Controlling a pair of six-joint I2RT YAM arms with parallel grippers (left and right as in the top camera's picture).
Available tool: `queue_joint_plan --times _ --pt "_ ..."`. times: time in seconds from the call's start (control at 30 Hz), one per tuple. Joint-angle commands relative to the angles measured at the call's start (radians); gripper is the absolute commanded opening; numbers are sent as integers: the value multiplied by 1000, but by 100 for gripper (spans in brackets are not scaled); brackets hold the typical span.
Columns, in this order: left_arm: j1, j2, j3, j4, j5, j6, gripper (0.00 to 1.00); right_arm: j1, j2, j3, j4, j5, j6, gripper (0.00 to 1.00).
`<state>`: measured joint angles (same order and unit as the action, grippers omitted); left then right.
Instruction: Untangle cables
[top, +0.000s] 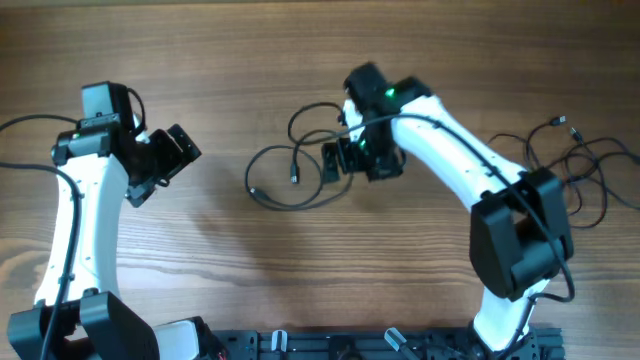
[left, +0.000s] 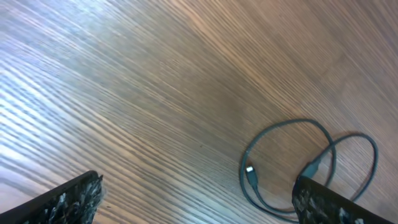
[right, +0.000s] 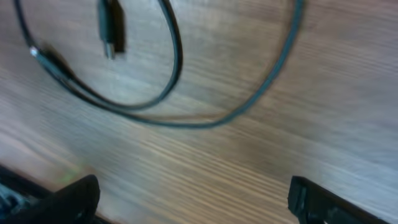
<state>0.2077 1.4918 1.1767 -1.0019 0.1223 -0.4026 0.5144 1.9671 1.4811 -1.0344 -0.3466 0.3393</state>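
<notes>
Lying in loose loops on the wooden table (top: 300, 50), thin black flexible cables (top: 294, 172) sit just beside the right gripper (top: 333, 160). Both it and the distant left gripper (top: 185, 148) gape wide, empty. Seemingly between grasps; next calls for pinching one strand.

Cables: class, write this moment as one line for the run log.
left claw: open, empty, away from cables | right claw: open, empty, at cable loop | cable bunch: far right, untouched

table (top: 250, 60) — wood, grained, slight sheen | cables (top: 294, 170) — black, smooth
</notes>
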Motion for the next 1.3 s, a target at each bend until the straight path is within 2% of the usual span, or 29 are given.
queue_joint_plan --times 0.0,0.1,0.2,0.23,0.33,0.43,0.5,0.6,0.63,0.8,0.9,0.97,1.07,1.27 --pt "4 -13 2 -5 -11 -10 100 46 6 -98 69 10 259 97" --pt "4 -13 1 -5 -11 -9 100 81 6 -195 157 -17 616 96" --pt "4 -13 1 -5 -11 -9 100 87 6 -295 338 -141 763 96" --pt "4 -13 1 -5 -11 -9 100 88 6 -349 465 -206 813 97" --pt "4 -13 1 -5 -11 -9 100 88 6 -480 857 -301 875 97" --pt "4 -13 1 -5 -9 -9 100 88 6 -540 1050 -280 914 96" --pt "4 -13 1 -5 -8 -9 100 88 6 -541 1133 -273 823 95" --pt "4 -13 1 -6 -8 -9 100 88 6 -541 1145 -253 755 93" --pt "4 -13 1 -6 -4 -9 100 89 6 -541 1138 -230 760 88" --pt "3 -13 1 -16 18 -10 100 89 6 -541 1065 10 954 68" --pt "4 -13 1 -17 18 -9 100 89 6 -541 1065 71 1006 63" --pt "3 -13 1 -23 19 -10 100 89 6 -541 1065 179 995 52" --pt "4 -12 1 -43 18 -9 100 89 6 -541 1020 274 996 41" --pt "4 -13 1 -46 18 -9 100 89 6 -541 977 268 995 24"
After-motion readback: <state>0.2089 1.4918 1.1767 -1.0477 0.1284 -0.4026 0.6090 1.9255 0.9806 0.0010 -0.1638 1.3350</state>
